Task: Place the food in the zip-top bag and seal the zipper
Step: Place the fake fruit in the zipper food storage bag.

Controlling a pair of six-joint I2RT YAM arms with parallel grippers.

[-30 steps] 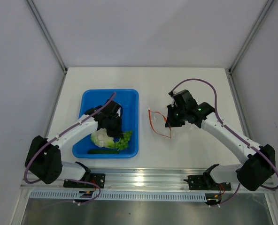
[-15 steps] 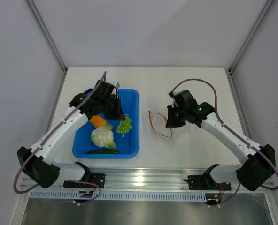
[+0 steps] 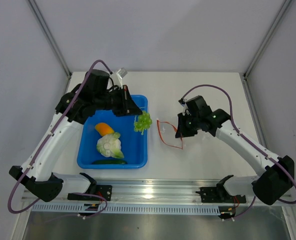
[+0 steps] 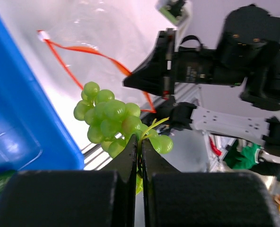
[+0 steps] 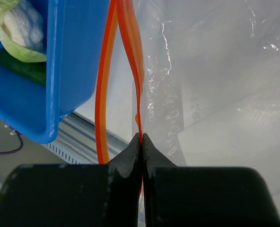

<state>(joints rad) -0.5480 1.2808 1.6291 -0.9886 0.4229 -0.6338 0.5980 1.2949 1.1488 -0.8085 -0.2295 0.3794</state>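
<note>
- Two grippers, both loaded. The left gripper (image 4: 140,158) has its fingers pressed together on the thin stem of the grape bunch (image 4: 112,122). The bunch hangs in the air over the right rim of the tray (image 3: 147,145), between the tray and the bag (image 5: 211,85).
- The right gripper (image 5: 141,141) has its fingers pinched on one lip of the zipper (image 5: 130,47) and holds it up. The other lip bows away to the left, so the mouth is wide open, facing the tray.
- The bag lies on the table (image 3: 203,90) just right of the tray. Its clear body is hard to make out from above.
- In the tray are the orange fruit (image 3: 104,128), the cauliflower (image 3: 109,145) and the cucumber (image 3: 109,161) along the near wall. Nothing shows inside the bag.
- Risks, my reading:
  - The grip is on the stem only, so the bunch may swing or slip out on the way across.
  - The mouth is wide open, but the bunch is wide. It could catch the free lip, shove the limp bag along the table, or tug the held lip out of the right fingers.
  - A release short of the mouth would leave the grapes on the table.
</note>
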